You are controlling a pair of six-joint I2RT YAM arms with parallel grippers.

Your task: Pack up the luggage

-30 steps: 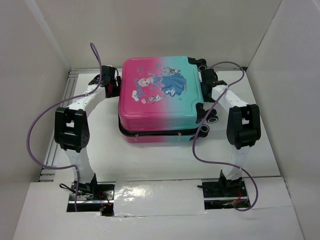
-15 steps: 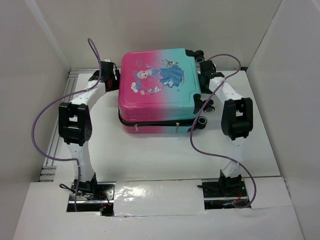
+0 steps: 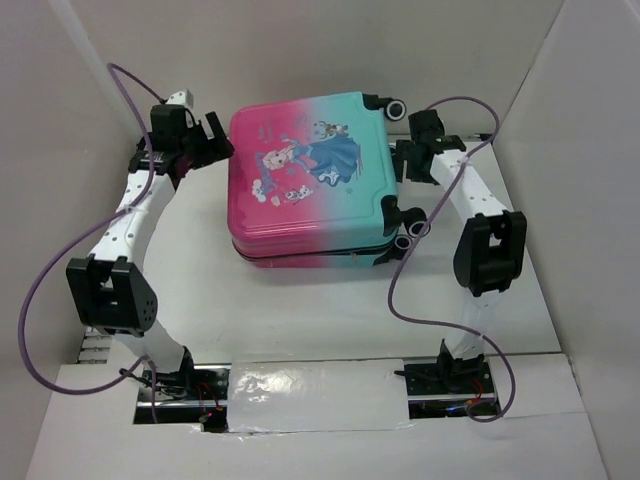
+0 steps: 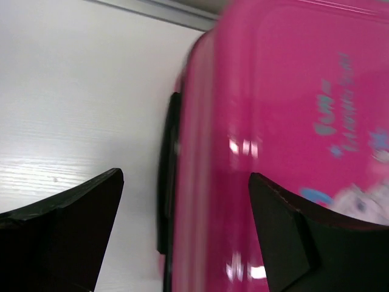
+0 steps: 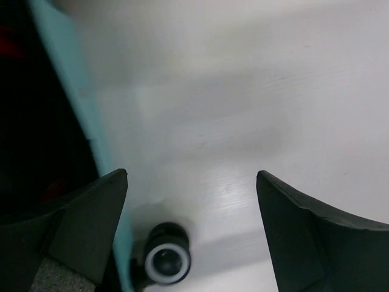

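Left gripper (image 4: 182,179), right gripper (image 5: 191,176): two agape, flanking one luggage still ajar.

White counter (image 3: 300,310), and just one thing lying on it: the luggage (image 3: 305,175), lid still ajar, flat toward the far side, print facing up, black wheels (image 3: 400,215) to the right, slightly askew.

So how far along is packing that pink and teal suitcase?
Not done yet: the pink-to-teal hard-shell suitcase lies flat with its lid still ajar. In hand: the left end effector, open, sits at its pink edge and the right end effector, open, by the black wheels. Left: the lid still has to be fully shut.
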